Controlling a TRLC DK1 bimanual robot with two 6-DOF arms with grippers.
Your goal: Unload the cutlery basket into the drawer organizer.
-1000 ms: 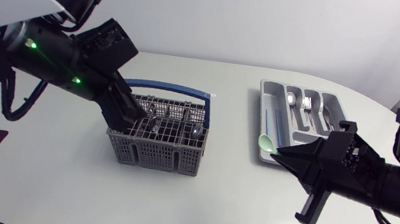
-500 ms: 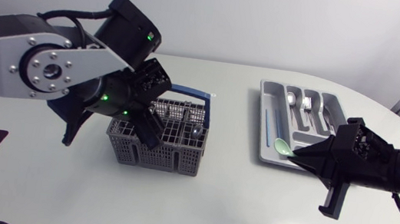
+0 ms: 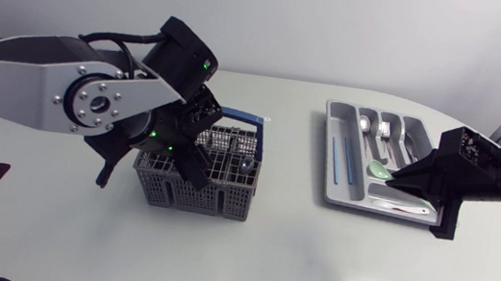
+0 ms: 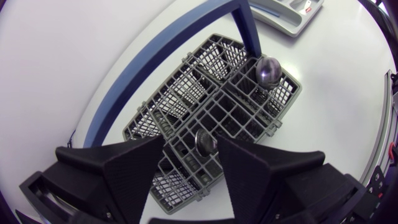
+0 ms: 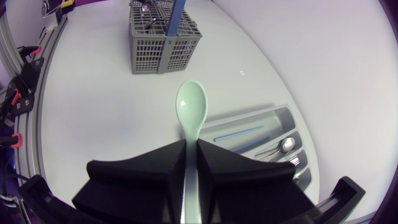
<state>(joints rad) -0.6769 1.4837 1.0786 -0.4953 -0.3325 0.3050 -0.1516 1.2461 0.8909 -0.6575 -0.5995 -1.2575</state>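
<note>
Pinching the handle of a pale green spoon [image 5: 191,102] between its two fingers, the right end effector [image 5: 191,147] hangs over the grey drawer organizer [image 3: 341,186], which lies toward the bench's [image 3: 245,256] far right corner. From the head view the spoon's bowl sits above one of the middle compartments, clear of the tray floor. A slim blue utensil [image 3: 334,156] lies in the long compartment at the organizer's end nearest the basket. Metal cutlery [image 3: 375,128] rests in the far parts of the middle compartments. A white utensil [image 3: 404,208] lies in the crosswise compartment along the organizer's near side.

The grey mesh cutlery basket [image 3: 214,194] stands upright near the middle of the bench, somewhat toward the left edge and well apart from the organizer. Its blue handle [image 4: 168,68] arches over the far side. The left end effector [image 4: 189,146] is directly above the basket with its fingers spread. The rounded metal end of one utensil [image 4: 205,140] stands in a compartment under the gap between them, and open mesh shows between it and one finger. Whether the other finger touches it cannot be told. A second rounded metal end [image 4: 268,70] sticks up from a compartment at the basket's end toward the organizer, just beside the handle's post.
</note>
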